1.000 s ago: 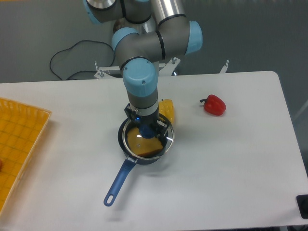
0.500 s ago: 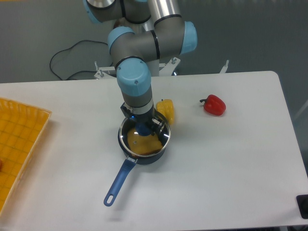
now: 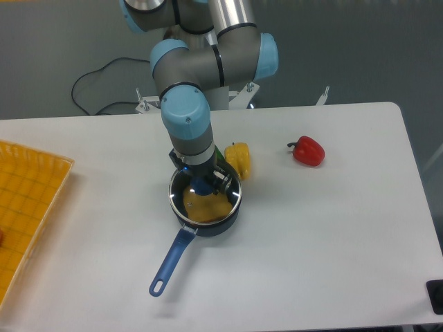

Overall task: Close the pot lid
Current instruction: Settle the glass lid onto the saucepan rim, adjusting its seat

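Note:
The dark pot [image 3: 223, 223] stands at the table's middle, its long blue handle [image 3: 171, 263] pointing to the front left. The glass lid [image 3: 208, 202] with its silver rim lies level over the pot's mouth and about lines up with the rim; I cannot tell whether it rests on it. My gripper [image 3: 202, 184] points straight down over the pot's centre and is shut on the lid's dark blue knob. Something yellow-orange shows through the glass inside the pot.
A yellow pepper [image 3: 239, 159] lies right behind the pot, close to my gripper. A red pepper [image 3: 308, 151] lies to the right. An orange tray [image 3: 28, 200] sits at the left edge. A black cable [image 3: 104, 83] runs behind the table.
My gripper has carried the lid a little to the left and back, from overhanging the pot's right side to sitting about centred over it.

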Controlling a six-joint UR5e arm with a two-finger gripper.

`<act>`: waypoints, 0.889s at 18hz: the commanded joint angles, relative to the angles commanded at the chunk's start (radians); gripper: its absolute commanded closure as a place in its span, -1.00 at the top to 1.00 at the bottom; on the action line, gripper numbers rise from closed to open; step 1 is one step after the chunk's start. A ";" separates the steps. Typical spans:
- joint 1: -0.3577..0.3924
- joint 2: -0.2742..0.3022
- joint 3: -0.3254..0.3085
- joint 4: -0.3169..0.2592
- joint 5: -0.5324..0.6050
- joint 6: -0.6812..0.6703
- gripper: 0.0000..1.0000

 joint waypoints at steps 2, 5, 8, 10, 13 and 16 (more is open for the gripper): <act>0.000 -0.002 0.000 0.000 0.000 -0.005 0.12; 0.000 -0.003 0.002 0.000 0.000 -0.003 0.13; -0.008 -0.006 0.002 0.000 0.003 -0.003 0.13; -0.011 -0.006 0.002 0.002 0.003 -0.005 0.13; -0.011 -0.008 0.002 0.006 0.003 -0.005 0.13; -0.011 -0.009 0.000 0.006 0.005 -0.003 0.13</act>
